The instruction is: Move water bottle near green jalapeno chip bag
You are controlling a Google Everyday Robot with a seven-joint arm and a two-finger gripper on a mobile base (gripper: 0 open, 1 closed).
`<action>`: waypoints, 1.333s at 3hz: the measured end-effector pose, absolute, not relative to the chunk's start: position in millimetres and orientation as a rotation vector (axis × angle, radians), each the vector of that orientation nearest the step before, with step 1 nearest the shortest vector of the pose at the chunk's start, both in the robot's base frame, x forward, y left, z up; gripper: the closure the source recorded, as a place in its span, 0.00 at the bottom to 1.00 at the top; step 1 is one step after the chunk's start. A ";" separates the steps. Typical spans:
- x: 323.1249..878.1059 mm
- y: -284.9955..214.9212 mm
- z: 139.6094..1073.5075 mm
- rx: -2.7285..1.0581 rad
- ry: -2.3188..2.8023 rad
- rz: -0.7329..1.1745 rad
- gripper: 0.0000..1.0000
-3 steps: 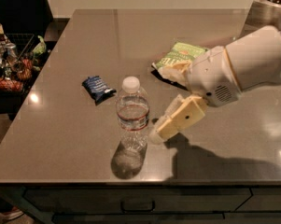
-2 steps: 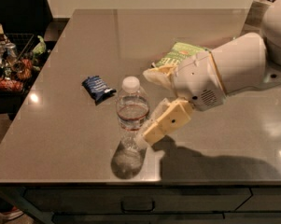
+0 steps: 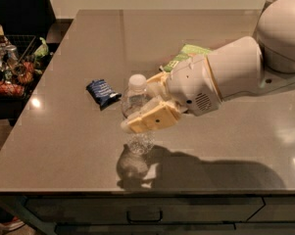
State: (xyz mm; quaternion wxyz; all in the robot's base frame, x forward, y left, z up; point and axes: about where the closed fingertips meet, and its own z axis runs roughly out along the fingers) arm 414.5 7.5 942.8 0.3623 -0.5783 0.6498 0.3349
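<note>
Spanning the view: flat grey tabletop [image 3: 88,146]. White rounded robot arm [image 3: 235,75] reaches in from the right, hiding most of the light green crinkly chip bag [image 3: 191,50]. Cream two-finger gripper [image 3: 139,106] takes the small clear ribbed water bottle [image 3: 133,100] side-on, seemingly pinching its middle; that grip suits an upright bottle. Bottle stands near the front edge. Small dark blue snack packet [image 3: 102,92] lies just left.

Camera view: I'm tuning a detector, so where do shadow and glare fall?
In the camera view, the gripper at the water bottle and its arm cast a dark shadow toward the table's near edge; a small glare spot sits near the table's left edge.
</note>
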 end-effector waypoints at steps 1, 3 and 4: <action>426.9 2.4 948.2 -1.458 1.688 0.816 0.69; 486.3 -64.0 982.6 -1.261 1.767 0.595 1.00; 519.2 -93.6 986.7 -1.158 1.794 0.574 1.00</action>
